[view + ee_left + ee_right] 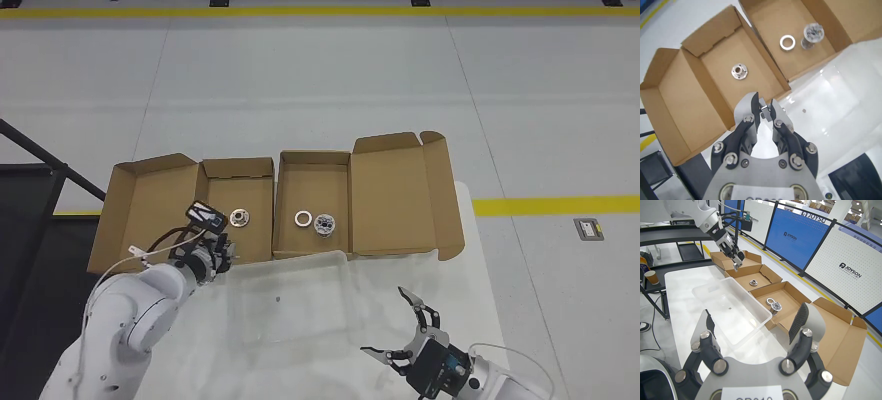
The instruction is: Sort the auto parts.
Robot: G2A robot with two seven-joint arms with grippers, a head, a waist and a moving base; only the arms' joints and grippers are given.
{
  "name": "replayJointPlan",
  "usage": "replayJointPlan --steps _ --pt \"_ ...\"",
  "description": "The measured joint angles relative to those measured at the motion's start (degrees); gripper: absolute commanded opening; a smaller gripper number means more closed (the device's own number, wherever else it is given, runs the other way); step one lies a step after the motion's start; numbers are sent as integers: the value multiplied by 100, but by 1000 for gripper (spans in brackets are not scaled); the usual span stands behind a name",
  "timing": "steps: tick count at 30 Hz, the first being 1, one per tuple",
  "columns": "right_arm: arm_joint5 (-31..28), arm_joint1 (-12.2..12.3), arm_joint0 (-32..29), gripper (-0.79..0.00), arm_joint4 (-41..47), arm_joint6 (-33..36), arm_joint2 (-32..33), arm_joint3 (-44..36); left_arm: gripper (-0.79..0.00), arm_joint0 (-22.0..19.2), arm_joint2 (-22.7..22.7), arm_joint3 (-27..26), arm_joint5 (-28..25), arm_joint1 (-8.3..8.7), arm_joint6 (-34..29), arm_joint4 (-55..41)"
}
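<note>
Slippage is threatening you most: your left tool [764, 106] is pinching a small metal part [764, 109] by only its very tips, hanging above the edge of the left box [719, 60] where the flanged hub [739, 71] is lying. If you are releasing too soon or jolting the wrist, the part is probably bouncing off that wall onto the counter [681, 298] or into the clear bin [753, 298]. Your right tool [755, 317] is hovering spread wide, holding nothing, near the bin's corner.
</note>
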Motion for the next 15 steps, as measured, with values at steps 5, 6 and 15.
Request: replayJointPlan --steps 5,6,15 --pt "0 0 0 0 0 0 0 0 -785 -98 -141 592 77 -31 968 -186" --pt "0 0 0 0 0 0 0 0 -785 -188 -106 829 -13 -47 1167 -351" --pt "0 0 0 0 0 0 0 0 -785 -336 -41 1263 -207 -65 1392 -573"
